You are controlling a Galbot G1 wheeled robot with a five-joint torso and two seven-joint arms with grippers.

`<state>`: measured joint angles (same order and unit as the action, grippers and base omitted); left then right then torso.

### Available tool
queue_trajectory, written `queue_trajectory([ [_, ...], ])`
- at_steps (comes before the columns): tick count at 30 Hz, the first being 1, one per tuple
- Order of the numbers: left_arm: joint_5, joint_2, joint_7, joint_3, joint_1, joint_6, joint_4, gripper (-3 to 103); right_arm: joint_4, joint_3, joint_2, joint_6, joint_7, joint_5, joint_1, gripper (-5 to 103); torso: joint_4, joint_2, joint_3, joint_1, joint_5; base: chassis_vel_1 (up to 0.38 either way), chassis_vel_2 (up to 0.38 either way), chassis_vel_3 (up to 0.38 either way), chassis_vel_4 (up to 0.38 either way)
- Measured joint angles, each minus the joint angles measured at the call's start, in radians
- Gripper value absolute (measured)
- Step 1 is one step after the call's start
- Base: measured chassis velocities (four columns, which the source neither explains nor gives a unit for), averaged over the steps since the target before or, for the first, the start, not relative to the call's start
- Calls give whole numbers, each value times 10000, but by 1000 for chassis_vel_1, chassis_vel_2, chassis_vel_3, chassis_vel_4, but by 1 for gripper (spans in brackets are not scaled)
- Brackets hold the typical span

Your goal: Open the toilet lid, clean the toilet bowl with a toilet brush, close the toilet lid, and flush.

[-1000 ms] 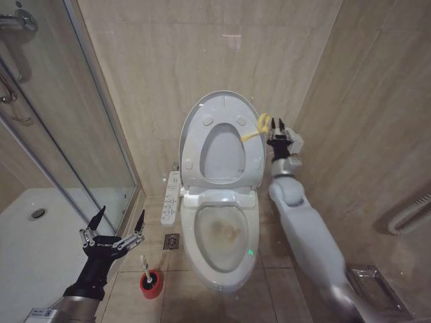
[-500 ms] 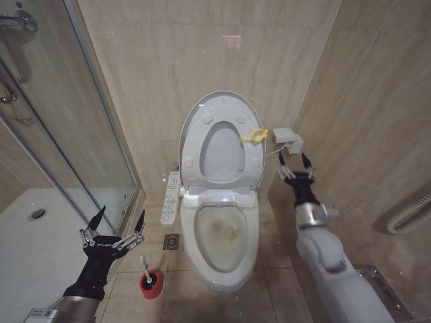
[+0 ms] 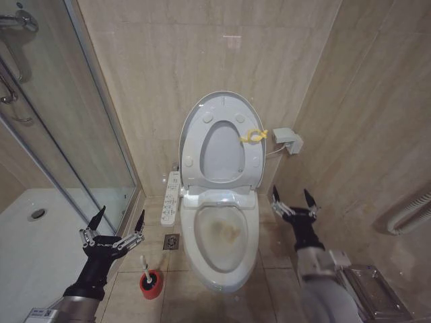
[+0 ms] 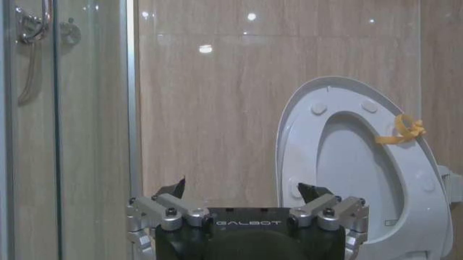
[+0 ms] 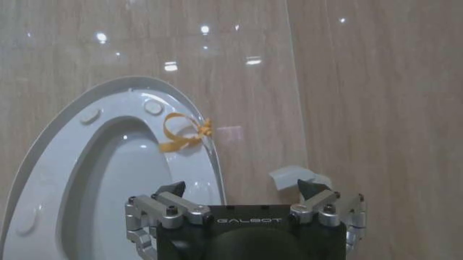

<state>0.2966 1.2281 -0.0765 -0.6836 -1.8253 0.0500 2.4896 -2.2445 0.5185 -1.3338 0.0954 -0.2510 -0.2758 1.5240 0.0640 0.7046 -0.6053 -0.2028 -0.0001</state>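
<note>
White brush handle, upright in its red cup, waiting beside the stained bowl.

The toilet brush [image 3: 144, 264] stands on the floor left of the toilet bowl [image 3: 222, 235], just below the left gripper [image 3: 113, 224], fingers spread; right gripper [image 3: 292, 200], also spread, is farther off; toilet lid [image 3: 222, 138] upright.

Both grippers, the left gripper [image 3: 115, 225] and the right gripper [image 3: 291, 200], had black pointed fingertips on silver metal linkages fastened with small screws. Each black wrist housing carried white "GALBOT" lettering. The right forearm was grey-white below a black wrist section.
</note>
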Motion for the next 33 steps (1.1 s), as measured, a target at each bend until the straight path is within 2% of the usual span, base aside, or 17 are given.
queue_trajectory([
  [2, 0, 0, -1, 0, 0, 0, 0, 100, -319, 90, -367, 145, -46, 760, 775, 100, 0, 0, 0, -1, 1, 0, 0, 0, 0],
  [6, 0, 0, 0, 0, 0, 0, 0, 100, -1034, 236, -610, 196, -131, 1454, 1914, 100, 2, 0, 0, 0, 0, 0, 0, 0, 0],
  [15, 0, 0, 0, 0, 0, 0, 0, 100, -2554, 505, -932, 94, -130, 1470, 3214, 100, 1, 0, 0, 0, -1, 0, 0, 0, 0],
  [33, 0, 0, 0, 0, 0, 0, 0, 100, -2604, 267, -1317, 148, 130, 1887, 3535, 100, 0, -1, -1, -2, 1, 0, 0, 0, 0],
])
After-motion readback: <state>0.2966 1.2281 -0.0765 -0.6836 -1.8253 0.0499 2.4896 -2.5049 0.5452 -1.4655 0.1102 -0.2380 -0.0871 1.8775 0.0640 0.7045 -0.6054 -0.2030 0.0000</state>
